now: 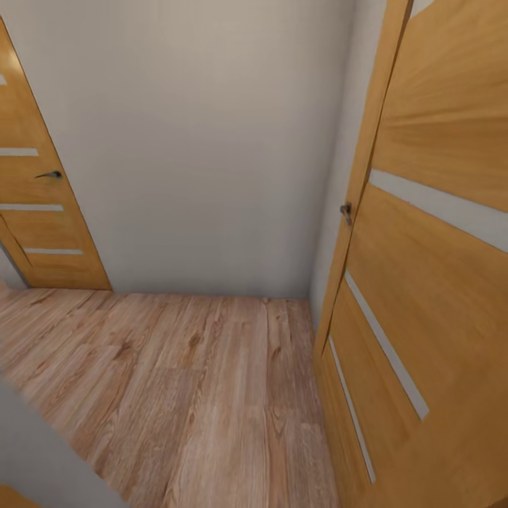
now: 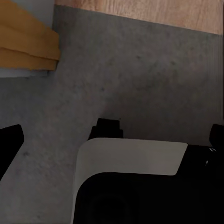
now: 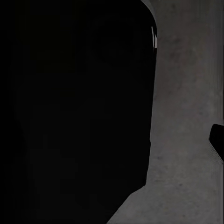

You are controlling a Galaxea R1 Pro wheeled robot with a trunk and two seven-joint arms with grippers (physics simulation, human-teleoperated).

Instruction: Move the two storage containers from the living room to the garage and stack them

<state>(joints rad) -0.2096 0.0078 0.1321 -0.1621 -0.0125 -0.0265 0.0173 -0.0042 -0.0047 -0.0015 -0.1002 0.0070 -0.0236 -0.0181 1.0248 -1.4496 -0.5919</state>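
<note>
1. Head view: a small wood-plank hallway floor (image 1: 190,395) ends at a plain white wall (image 1: 204,141). An orange door (image 1: 437,282) with pale horizontal strips stands open at the right, its dark handle (image 1: 346,212) at the far edge. A second, closed orange door (image 1: 39,212) with its own lever handle (image 1: 51,174) stands at the left.

2. Left wrist view: speckled grey concrete floor (image 2: 140,79) lies under the arm and meets a strip of wood planking (image 2: 154,11) along a straight threshold. An orange door edge (image 2: 23,44) stands beside that line. A white-and-black robot body part (image 2: 135,177) covers the near field. Dark shapes at the frame edges may be the left gripper's fingers; whether they are spread or pressed together cannot be told.

3. Right wrist view: a large black robot part (image 3: 74,112) blocks most of the field, with grey concrete (image 3: 186,121) beside it. The right gripper's state cannot be told either.

4. Task objects: no storage container appears, and nothing is seen held in either gripper. Their location cannot be read from these pictures.

5. Governing relation (judgement): the robot straddles the garage threshold, concrete below the arms and hallway planking ahead. The containers' bearing, their long axis and the nearer arm remain undetermined; the coming move is travel, probably toward the living room.

6. Writing: no brand, label or legible text is present.
</note>
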